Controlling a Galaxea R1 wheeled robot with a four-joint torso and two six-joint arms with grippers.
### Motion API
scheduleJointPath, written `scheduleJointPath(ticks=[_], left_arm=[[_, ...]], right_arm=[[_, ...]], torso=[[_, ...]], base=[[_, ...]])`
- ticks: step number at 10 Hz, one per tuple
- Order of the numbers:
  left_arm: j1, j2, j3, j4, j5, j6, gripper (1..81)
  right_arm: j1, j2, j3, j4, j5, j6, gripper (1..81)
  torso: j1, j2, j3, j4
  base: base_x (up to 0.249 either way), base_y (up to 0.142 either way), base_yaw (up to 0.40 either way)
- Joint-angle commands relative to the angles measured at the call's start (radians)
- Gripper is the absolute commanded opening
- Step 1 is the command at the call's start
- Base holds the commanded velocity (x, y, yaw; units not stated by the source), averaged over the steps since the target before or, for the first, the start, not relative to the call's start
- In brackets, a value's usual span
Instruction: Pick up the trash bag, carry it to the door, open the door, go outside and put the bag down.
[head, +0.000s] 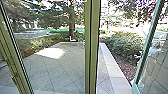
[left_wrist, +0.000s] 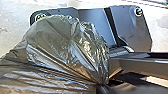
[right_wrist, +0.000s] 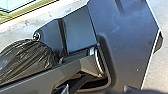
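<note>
Near side of door (head: 147, 47): trash bag (left_wrist: 62, 47) bunching at neck, left gripper (left_wrist: 102, 87) clamping it. Right gripper's state: cannot tell. Door standing open; passing well probably means centring on gap beside post (head: 91, 47), driving slowly, keeping plastic from snagging. Beyond door, paving (head: 105, 80) stretching, bushes (head: 122, 45) growing farther out.

Past the post (head: 91, 50), paving (head: 60, 70) is stretching towards a tree (head: 72, 21); a kerb (head: 113, 68) is edging the paving's right, bushes (head: 123, 46) are sitting right of that, the door (head: 146, 47) is standing rightmost.
</note>
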Motion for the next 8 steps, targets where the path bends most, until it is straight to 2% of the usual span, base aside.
scheduleJointPath(ticks=[1,5,8], left_arm=[[-0.058,0.004,-0.003,0.006,0.056,0.003,1.0],[-0.060,0.002,-0.003,0.006,0.056,0.003,1.0],[-0.060,0.001,-0.001,0.006,0.056,0.004,1.0]], right_arm=[[0.054,0.014,0.002,-0.018,-0.058,-0.003,81.1],[0.055,0.017,0.001,-0.019,-0.060,-0.003,81.1],[0.055,0.019,0.001,-0.019,-0.060,-0.003,81.1]], torso=[[0.000,0.000,0.000,0.000],[0.000,0.000,0.000,0.000],[0.000,0.000,0.000,0.000]], base=[[0.000,0.000,-0.193],[0.000,0.000,-0.148],[0.000,0.000,0.000]])
